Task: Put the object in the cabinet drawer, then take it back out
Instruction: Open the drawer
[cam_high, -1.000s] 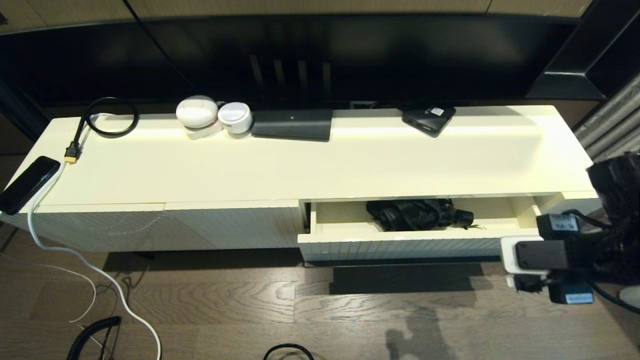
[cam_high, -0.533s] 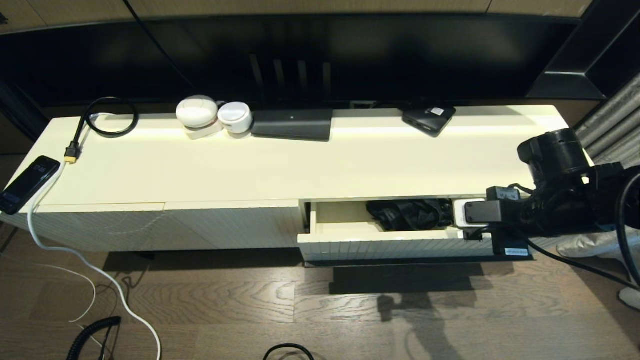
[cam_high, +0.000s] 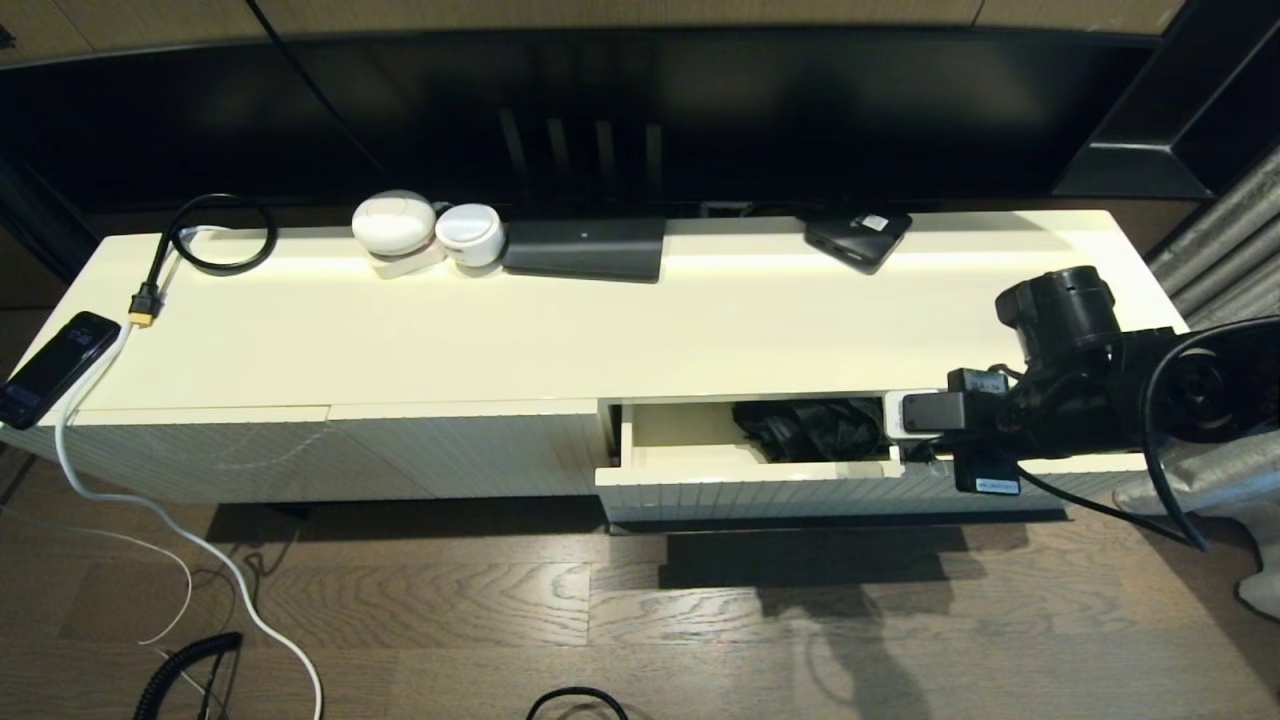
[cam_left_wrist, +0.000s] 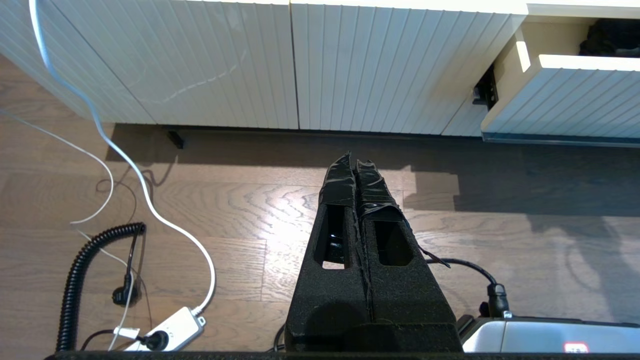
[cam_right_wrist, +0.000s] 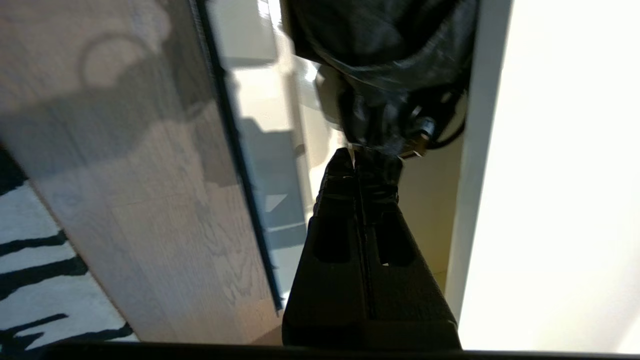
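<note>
The right claw (cam_right_wrist: 361, 159), pinched fully shut and holding nothing, pokes into the open cabinet drawer (cam_high: 700, 465) with its tips just at the black object (cam_high: 815, 428), a crumpled bundle lying about the drawer's middle. That bundle looks soft, light and floppy, with a harder knob (cam_right_wrist: 425, 131) nearest the tips, which I'd judge the surest hold. The left claw (cam_left_wrist: 356, 161), also shut, hangs over the floor.

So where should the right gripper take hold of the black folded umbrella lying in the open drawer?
Probably the umbrella's stubby handle end, coming along the drawer from its right: that end points at the right gripper, whose shut jaws must open first. The floppy fabric offers less to pinch.
</note>
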